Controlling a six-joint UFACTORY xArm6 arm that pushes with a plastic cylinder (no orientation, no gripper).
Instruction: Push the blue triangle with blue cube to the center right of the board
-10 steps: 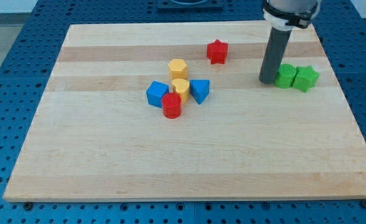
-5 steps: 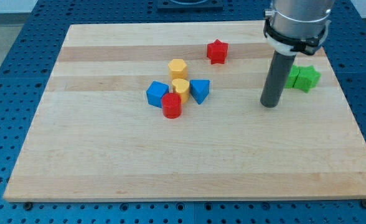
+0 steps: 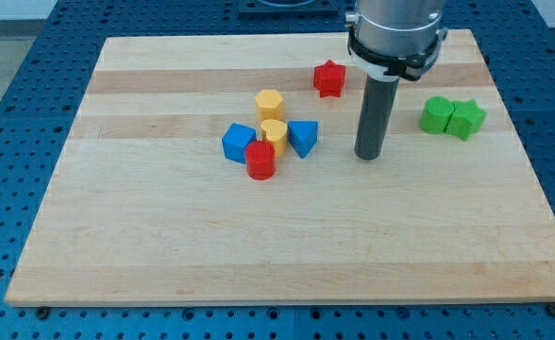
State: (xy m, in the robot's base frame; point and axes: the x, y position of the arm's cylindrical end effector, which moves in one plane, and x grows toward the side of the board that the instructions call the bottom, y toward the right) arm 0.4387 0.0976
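The blue triangle (image 3: 302, 137) lies near the board's middle, touching a yellow block (image 3: 274, 133) on its left. The blue cube (image 3: 238, 143) sits further left in the same cluster, beside a red cylinder (image 3: 260, 161). My tip (image 3: 368, 155) rests on the board to the right of the blue triangle, about a block's width and a half away, not touching it.
A yellow hexagonal block (image 3: 269, 102) sits above the cluster. A red star (image 3: 329, 77) lies near the view's top, left of the rod. Two green blocks (image 3: 452, 117) sit side by side at the right. The wooden board (image 3: 164, 246) lies on a blue pegboard table.
My tip has moved from beside the green blocks down and then left, towards the blue triangle. No block has visibly moved.
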